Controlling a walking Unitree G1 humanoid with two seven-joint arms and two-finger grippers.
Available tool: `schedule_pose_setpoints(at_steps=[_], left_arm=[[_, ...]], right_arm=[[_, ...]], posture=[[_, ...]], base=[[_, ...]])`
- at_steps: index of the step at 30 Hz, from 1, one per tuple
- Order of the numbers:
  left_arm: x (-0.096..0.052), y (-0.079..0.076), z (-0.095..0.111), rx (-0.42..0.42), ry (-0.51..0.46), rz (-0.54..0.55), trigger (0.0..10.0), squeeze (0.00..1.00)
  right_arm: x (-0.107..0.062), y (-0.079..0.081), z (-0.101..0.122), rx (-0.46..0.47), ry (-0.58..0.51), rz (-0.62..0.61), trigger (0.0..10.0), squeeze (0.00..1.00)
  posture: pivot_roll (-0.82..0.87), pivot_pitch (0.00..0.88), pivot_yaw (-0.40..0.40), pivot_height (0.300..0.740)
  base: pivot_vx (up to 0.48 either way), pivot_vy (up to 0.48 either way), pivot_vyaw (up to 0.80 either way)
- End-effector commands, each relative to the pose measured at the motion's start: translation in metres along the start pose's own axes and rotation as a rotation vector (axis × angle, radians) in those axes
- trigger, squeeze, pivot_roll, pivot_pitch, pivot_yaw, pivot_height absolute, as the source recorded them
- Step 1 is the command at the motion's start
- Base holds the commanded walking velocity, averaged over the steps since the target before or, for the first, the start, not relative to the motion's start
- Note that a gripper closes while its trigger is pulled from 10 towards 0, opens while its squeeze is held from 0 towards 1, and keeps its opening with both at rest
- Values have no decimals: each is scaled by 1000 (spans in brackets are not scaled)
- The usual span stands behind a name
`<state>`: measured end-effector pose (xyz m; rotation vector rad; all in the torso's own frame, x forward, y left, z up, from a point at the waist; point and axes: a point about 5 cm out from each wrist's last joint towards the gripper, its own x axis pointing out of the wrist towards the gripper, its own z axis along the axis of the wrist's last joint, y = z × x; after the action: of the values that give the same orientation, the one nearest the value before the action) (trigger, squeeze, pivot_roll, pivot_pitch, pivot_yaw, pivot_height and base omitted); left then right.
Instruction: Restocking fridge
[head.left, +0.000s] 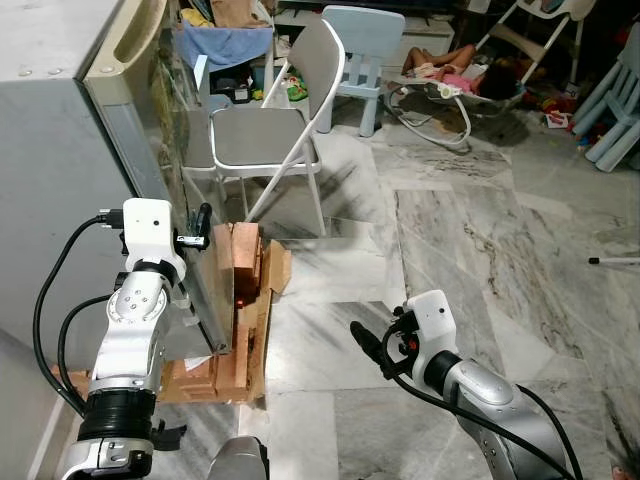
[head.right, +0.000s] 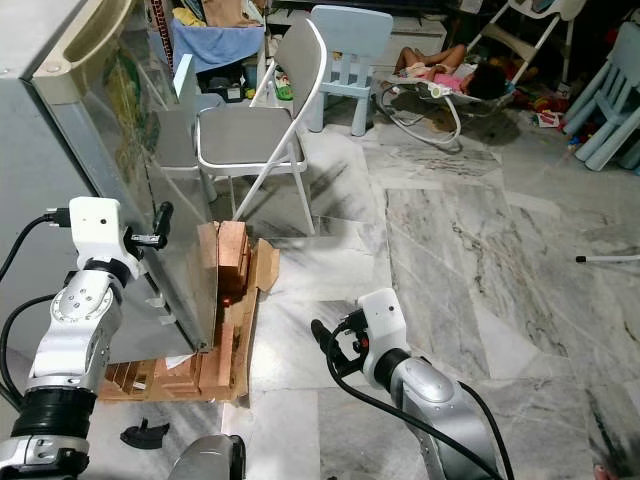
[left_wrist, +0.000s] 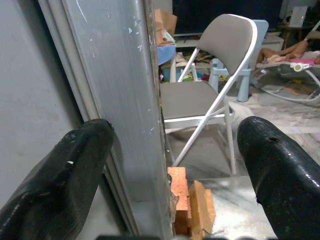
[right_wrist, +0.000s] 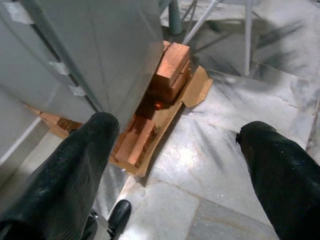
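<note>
The big grey fridge stands on wooden blocks at the robot's left. The left gripper is raised, fingers wide apart around the fridge door's edge. The right gripper hangs low over open marble floor, wide open, holding nothing.

- The fridge on the left is pale grey, with a cream strip along its top edge.
- Reddish-orange bricks sit beside it on tan cardboard.
- The folding chair has a grey seat and white frame.
- The far small chair is light blue.
- The floor is grey-veined marble.
- Both grippers' fingers are black; beyond lies something pink, perhaps cloth.
</note>
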<state>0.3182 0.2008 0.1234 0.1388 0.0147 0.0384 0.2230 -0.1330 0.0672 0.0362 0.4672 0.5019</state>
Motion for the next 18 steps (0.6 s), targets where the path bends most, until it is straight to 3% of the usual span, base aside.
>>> schedule_pose_setpoints(at_steps=[1,5,10,15,18], left_arm=[[8,6,-1,23,41,71,10000,0],[17,1,6,0,17,72,10000,0],[27,-6,16,-6,-13,55,10000,0],[31,-22,24,-41,-47,-51,10000,0],[37,-51,45,-59,-114,-226,10000,0]], right_arm=[[-2,4,4,0,-13,28,10000,0],[-6,11,3,7,0,93,10000,0],[-11,6,1,6,13,94,10000,0],[-11,7,1,11,18,92,10000,0],[-9,9,0,23,29,118,10000,0]], posture=[[108,40,-60,740],[106,38,-57,740],[97,37,-53,740],[101,36,-52,740],[112,33,-56,740]], base=[[0,0,0],[0,0,0],[0,0,0],[0,0,0],[0,0,0]])
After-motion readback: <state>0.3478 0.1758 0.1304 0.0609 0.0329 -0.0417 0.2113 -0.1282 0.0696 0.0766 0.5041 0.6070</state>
